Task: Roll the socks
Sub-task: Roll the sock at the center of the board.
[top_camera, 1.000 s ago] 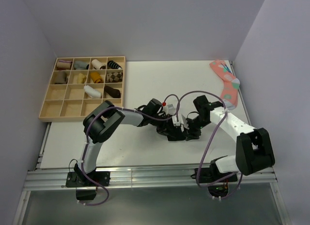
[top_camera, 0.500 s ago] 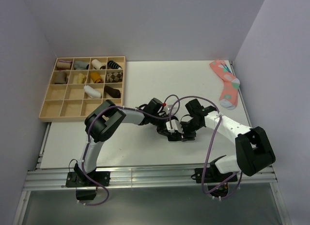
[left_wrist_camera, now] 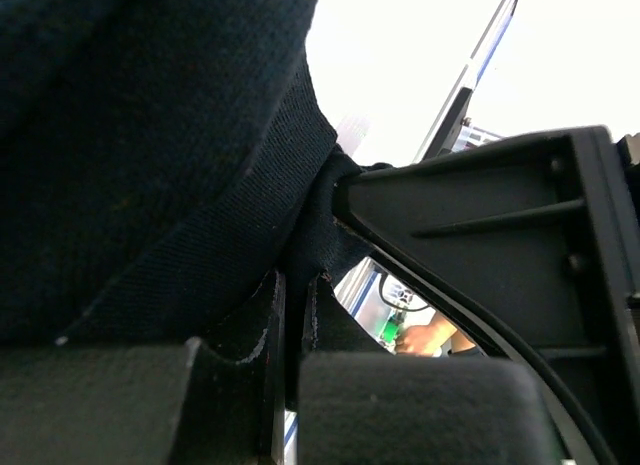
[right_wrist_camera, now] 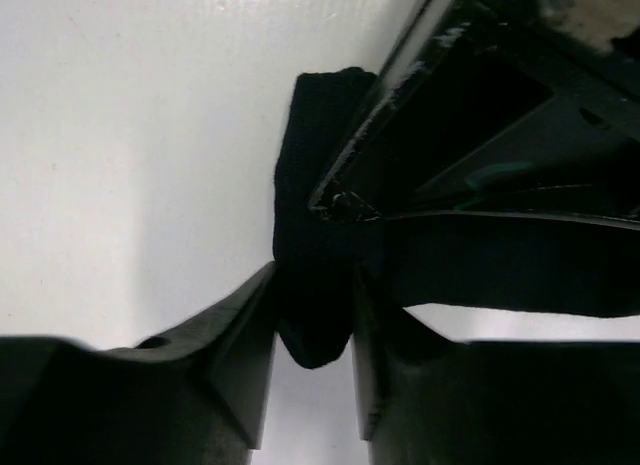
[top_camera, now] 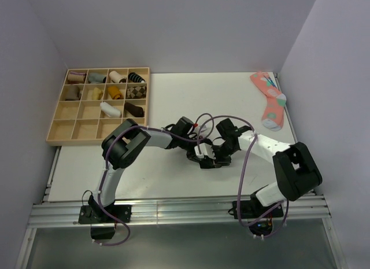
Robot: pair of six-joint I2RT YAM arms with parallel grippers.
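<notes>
Black socks [right_wrist_camera: 318, 145] lie on the white desk [top_camera: 173, 101], about in the middle and a bit toward the front edge. Both arms reach in there, and their ends meet right at the socks. From above the socks are hard to see, because the two black tools cover most of them.

The left tool [left_wrist_camera: 295, 320] has its two fingers pressed together. A fold of the black cloth is caught between them. In the left wrist view the rest of the cloth fills most of the picture, dark and soft, bunched up close to the camera.

The right tool [right_wrist_camera: 312, 305] is closing around one end of the socks. One finger touches the cloth on each side, and the rounded tip of the cloth pokes out toward the camera. This end sits just over the desk. In the same view the left tool is just behind it, touching the cloth too.

A wooden tray [top_camera: 58, 133] with many little boxes sits at the far left of the desk, well apart from the tools. Some boxes hold rolled socks in other colors. A pink sock [top_camera: 270, 101] with spots lies flat at the far right corner.
</notes>
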